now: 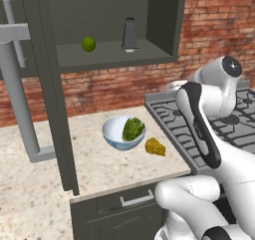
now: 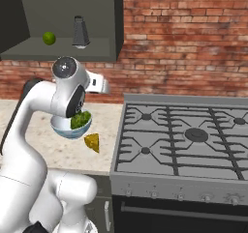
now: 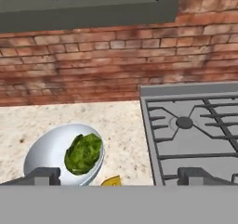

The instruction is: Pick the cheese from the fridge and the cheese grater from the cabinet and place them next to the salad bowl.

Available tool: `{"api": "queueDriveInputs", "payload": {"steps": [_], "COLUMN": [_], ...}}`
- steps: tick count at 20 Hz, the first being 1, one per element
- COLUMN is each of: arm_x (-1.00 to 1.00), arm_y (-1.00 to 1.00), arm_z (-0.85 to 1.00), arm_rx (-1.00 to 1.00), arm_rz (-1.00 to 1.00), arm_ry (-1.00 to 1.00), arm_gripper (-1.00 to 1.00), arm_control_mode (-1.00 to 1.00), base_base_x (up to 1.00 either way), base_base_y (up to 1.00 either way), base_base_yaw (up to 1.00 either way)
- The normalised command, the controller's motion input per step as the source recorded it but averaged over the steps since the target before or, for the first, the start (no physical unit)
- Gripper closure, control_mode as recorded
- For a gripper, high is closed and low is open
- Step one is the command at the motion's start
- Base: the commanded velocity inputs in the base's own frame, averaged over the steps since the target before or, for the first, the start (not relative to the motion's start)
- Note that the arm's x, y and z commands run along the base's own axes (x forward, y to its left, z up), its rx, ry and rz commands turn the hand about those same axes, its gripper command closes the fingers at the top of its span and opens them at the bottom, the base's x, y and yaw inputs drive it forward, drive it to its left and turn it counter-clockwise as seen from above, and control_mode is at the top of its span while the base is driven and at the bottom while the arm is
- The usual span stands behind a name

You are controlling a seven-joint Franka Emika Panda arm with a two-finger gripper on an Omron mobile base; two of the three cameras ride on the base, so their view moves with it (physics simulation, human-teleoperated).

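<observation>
While the arm rises with its elbow bent over the surface (image 1: pixel 45 184), the end effector (image 3: pixel 121 175) stands wide and empty above the salad bowl (image 1: pixel 115 133). Just beside the bowl lies the cheese (image 1: pixel 155 146). Upright (narrow handle end topmost), the cheese grater (image 1: pixel 130 34) stands on the cabinet (image 1: pixel 164 20) shelf.

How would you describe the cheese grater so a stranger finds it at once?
Look at the open cabinet above the counter. On its single shelf stands the cheese grater, upright, right of a lime. It is grey, metal, tapered, unlike the round green fruit.
</observation>
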Motion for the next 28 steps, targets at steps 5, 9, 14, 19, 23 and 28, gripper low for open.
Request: {"api": "queueDriveInputs", "payload": {"steps": [5, 9, 14, 19, 23, 28], "arm_x": [-0.19, 0.00, 0.00, 0.01, 0.01, 0.00], "arm_y": [0.32, 0.35, 0.25, 0.17, 0.06, 0.00], "arm_z": [0.79, 0.70, 0.57, 0.51, 0.67, 0.47], "arm_rx": [0.00, 0.00, 0.00, 0.00, 0.00, 0.00], "arm_rz": [0.00, 0.00, 0.00, 0.00, 0.00, 0.01], "arm_ry": [-0.17, -0.17, -0.17, -0.11, 0.04, 0.16], "arm_gripper": [-1.00, -1.00, -1.00, -1.00, -1.00, -1.00], "arm_control_mode": [-1.00, -1.00, -1.00, -1.00, -1.00, -1.00], "base_base_x": [0.00, 0.00, 0.00, 0.00, 0.00, 0.00], "base_base_y": [0.00, 0.00, 0.00, 0.00, 0.00, 0.00], "base_base_yaw": [0.00, 0.00, 0.00, 0.00, 0.00, 0.00]}}
